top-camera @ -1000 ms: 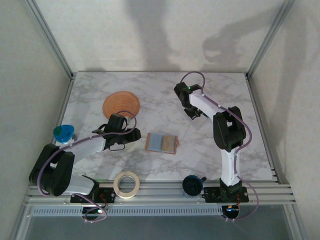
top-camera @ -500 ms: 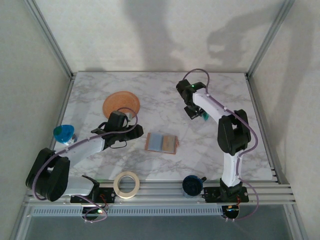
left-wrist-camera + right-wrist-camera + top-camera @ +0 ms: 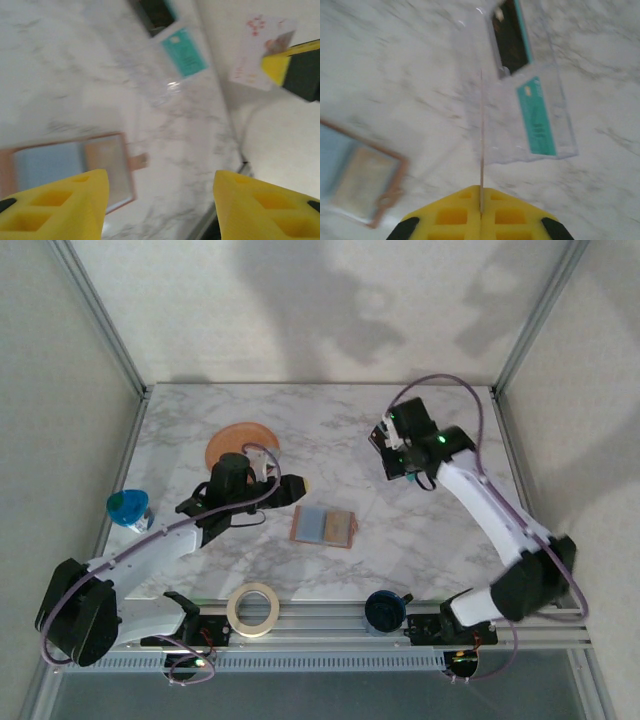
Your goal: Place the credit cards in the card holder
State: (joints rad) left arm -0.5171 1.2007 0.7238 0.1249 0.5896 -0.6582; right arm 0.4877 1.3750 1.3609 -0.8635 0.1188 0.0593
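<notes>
Two arms are out over the marble table [image 3: 300, 420] in the overhead view. The left gripper [image 3: 290, 487] hangs just past the far-left corner of the card holder [image 3: 323, 527], which lies opened flat near the table's middle. The right gripper [image 3: 396, 458] is farther back and to the right, well apart from the holder. An orange-brown disc [image 3: 240, 445] sits at the far left and a tape roll [image 3: 252, 608] at the near edge.

From the left wrist, the left gripper's yellow fingers [image 3: 65, 200] stand partly apart with nothing between them — the open holder lies below, its snap tab [image 3: 140, 160] sticking out. Beyond it lie a teal card [image 3: 184, 51] and a dark card [image 3: 157, 12]. The whitish card [image 3: 257, 50] is pinched at the other arm's yellow fingertip, up off the marble.

From the right wrist, the right gripper's jaws are pressed together on that whitish card, seen edge-on — below it the teal and dark cards lie within the outline of a clear plastic tray [image 3: 467, 100], with the holder at the lower left.
</notes>
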